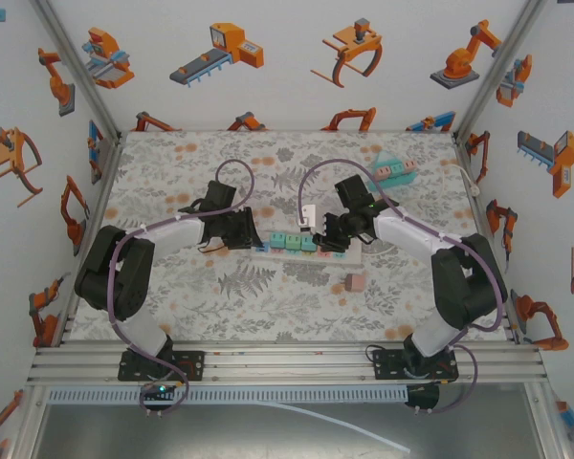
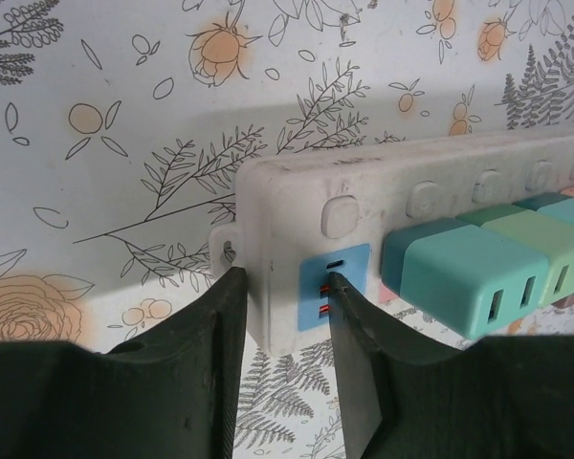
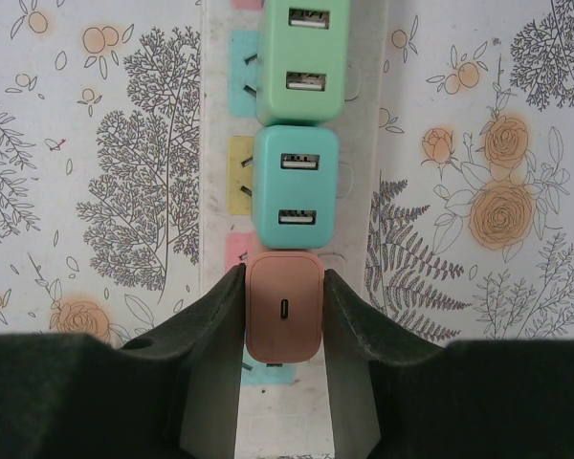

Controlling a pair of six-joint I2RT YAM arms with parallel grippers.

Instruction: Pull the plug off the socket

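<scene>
Pink plug (image 3: 283, 320) on power strip (image 3: 364, 172) sits clamped inside right gripper (image 3: 283, 277).

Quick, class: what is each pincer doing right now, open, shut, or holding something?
Left pincer: shut on the end of the strip.
Right pincer: shut on the pink plug.

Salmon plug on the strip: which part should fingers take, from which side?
The salmon plug: flat faces toward the long edges of the strip, coming straight over its port face. The teal plug crowds the lengthwise side; the right gripper clamps the flat faces.
</scene>
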